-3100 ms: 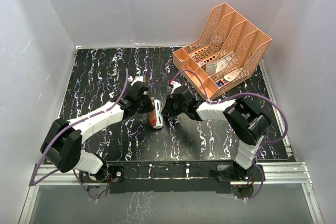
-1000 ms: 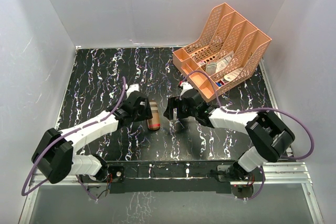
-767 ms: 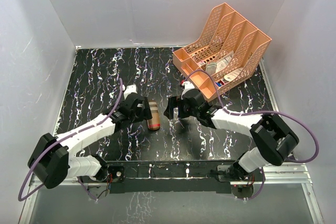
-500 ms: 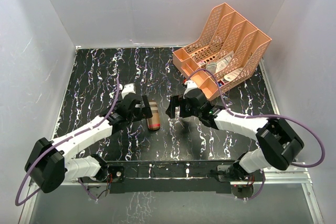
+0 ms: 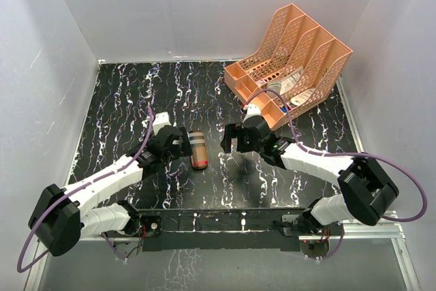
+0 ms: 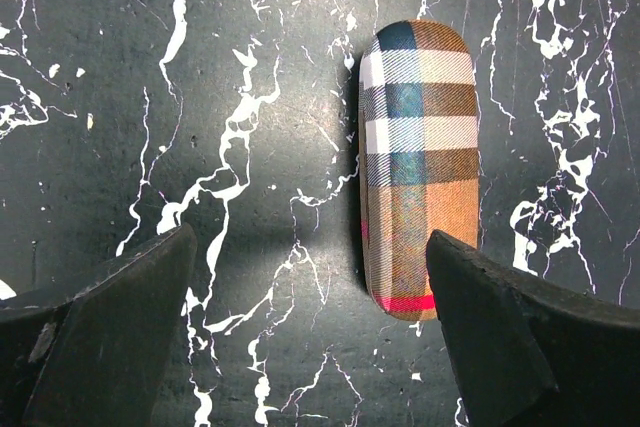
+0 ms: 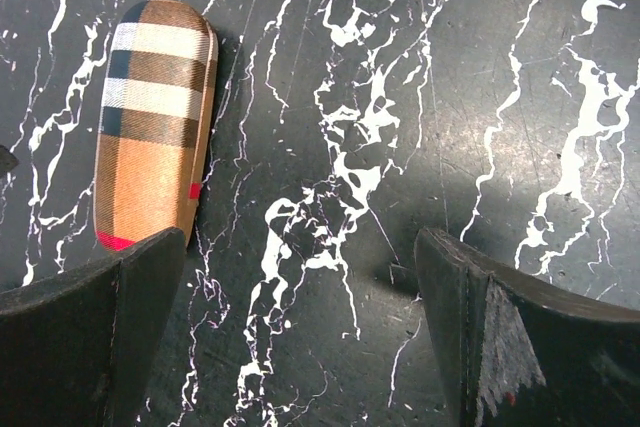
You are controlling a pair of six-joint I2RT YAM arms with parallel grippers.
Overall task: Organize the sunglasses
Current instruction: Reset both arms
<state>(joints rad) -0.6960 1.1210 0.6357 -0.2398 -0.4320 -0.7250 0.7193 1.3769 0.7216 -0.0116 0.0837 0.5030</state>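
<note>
The sunglasses are hidden in every view. A brown plaid oblong case (image 5: 197,149) lies shut on the black marbled table (image 5: 136,93), between the two arms. My left gripper (image 5: 178,144) hovers just left of it, jaws wide open and empty. In the left wrist view the case (image 6: 418,167) lies ahead of the left gripper (image 6: 310,247), close to the right fingertip (image 6: 470,297). My right gripper (image 5: 231,142) is open and empty, a little right of the case. The right wrist view has the case (image 7: 152,122) at upper left, beyond the right gripper (image 7: 300,247).
An orange slotted desk organizer (image 5: 289,59) stands at the back right with several small items in its compartments. White walls enclose the table on three sides. The arm bases sit on the rail at the near edge.
My left gripper opened and drew back left, off the case. The right gripper drew away to the right, opening. The case lies alone between them.
</note>
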